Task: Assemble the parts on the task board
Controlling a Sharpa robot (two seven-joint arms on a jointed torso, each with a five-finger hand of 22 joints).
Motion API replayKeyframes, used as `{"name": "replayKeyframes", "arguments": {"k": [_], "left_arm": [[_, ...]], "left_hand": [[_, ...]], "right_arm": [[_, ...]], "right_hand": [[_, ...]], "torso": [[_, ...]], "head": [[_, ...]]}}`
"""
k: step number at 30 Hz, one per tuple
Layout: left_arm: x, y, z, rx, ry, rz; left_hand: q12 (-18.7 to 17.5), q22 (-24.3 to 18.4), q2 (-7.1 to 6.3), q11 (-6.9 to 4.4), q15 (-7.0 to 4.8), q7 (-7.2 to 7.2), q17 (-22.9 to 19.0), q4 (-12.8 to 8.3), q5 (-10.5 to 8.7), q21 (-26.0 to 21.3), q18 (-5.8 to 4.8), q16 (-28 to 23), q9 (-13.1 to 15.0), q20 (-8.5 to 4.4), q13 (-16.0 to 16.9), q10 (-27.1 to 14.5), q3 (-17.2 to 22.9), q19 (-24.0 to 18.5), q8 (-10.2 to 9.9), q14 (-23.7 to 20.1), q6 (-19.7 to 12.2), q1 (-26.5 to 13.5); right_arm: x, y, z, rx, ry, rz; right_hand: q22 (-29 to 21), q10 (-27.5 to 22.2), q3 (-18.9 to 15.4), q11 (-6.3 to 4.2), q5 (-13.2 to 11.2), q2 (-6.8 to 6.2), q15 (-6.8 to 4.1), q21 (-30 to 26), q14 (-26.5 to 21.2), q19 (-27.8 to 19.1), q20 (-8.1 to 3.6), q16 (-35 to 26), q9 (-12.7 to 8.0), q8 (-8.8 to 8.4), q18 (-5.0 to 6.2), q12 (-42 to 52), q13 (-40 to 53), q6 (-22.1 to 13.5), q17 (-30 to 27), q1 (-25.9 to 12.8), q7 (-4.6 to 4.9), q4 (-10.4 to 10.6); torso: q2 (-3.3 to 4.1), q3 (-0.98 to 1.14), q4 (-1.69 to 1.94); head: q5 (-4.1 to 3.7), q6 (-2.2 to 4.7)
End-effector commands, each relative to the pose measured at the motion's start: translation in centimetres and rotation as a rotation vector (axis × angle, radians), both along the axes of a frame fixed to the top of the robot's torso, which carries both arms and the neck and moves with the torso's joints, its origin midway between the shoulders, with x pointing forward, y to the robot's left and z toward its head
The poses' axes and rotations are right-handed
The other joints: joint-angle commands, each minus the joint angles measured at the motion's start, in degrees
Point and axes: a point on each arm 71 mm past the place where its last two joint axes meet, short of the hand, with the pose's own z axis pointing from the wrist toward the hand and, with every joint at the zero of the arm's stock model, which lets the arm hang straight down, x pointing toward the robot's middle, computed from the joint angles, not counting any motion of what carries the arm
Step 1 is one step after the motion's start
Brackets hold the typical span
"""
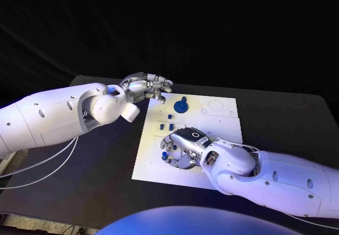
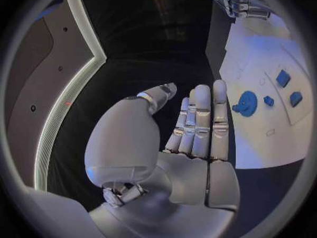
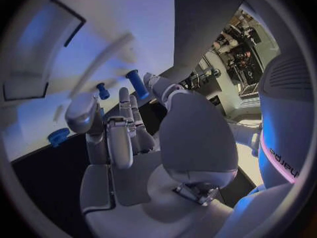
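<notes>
Right hand [image 1: 185,147]: fingers curled over the task board [image 1: 219,128], near edge, directly above small blue parts [image 1: 164,155]; grasp uncertain.
Left hand [image 1: 146,86]: spread, empty, beside far corner, by the blue gear [image 1: 181,105].
Nearer: right.

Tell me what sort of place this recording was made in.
Probably a robotics lab or test bench: a black table carries a white task board with small blue parts, worked by two arms, left hand and right hand.

Task board [image 1: 220,128] mid-table [image 1: 282,117]; gear [image 1: 181,105] on far part, small parts [image 1: 164,127] nearer, left side.
</notes>
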Motion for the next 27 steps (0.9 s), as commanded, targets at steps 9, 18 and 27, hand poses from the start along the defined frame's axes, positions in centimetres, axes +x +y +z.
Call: {"name": "replayKeyframes", "arguments": {"k": [9,18,27], "left_arm": [[-0.1,0.0,-0.2,-0.008,0.005,-0.015],[-0.2,0.3,-0.3,-0.004,0.008,-0.007],[-0.3,0.4,-0.3,-0.005,0.007,-0.009]], "left_hand": [[0.26,-0.07,-0.03,0.13,0.19,-0.06,-0.08,0.09,-0.02,-0.24,0.57,-0.24,0.06,-0.11,-0.06,-0.31,-0.41,0.37,0.45,-0.25,-0.44,-0.4],[0.28,-0.1,-0.08,0.14,0.2,-0.05,-0.09,0.13,-0.03,-0.29,0.57,-0.25,0.07,-0.1,-0.08,-0.33,-0.47,0.38,0.5,-0.26,-0.49,-0.47],[0.3,-0.12,-0.1,0.14,0.21,-0.05,-0.1,0.17,-0.03,-0.34,0.57,-0.25,0.08,-0.09,-0.09,-0.33,-0.52,0.39,0.56,-0.27,-0.52,-0.52]], "right_arm": [[0.3,-3.6,3.4,0.215,-0.009,-0.095],[3.0,-12.5,4.9,0.248,0.246,-0.412],[1.7,-17.8,3.3,0.161,0.313,-0.55]], "right_hand": [[-0.96,-1.71,-11.07,0.15,0.73,3.67,0.32,-2.08,2.13,-0.28,0.11,-1.16,-1.56,-0.13,1.3,4.03,0.42,0.28,-2.05,4.68,0.43,3.44],[4.74,11.31,-12.15,-4.74,-0.22,2.97,-3.5,8.2,3.66,3.63,-3.35,1.4,3.68,6.06,-0.52,39.28,28.31,4.07,2.57,2.57,-3.17,9.49],[6.85,15.11,-15.37,-4.61,-0.23,4.28,-3.56,11.26,4.72,4.62,-3.44,3.85,9.01,9.67,-1.06,67.04,57.4,1.73,8.75,3.64,-3.5,13.07]], "torso": [[-0.12,-0.1,-0.03],[-0.24,-0.3,-0.22],[-0.62,-0.29,-0.83]], "head": [[-1.47,0.6],[-4.31,1.12],[-6.17,1.08]]}}
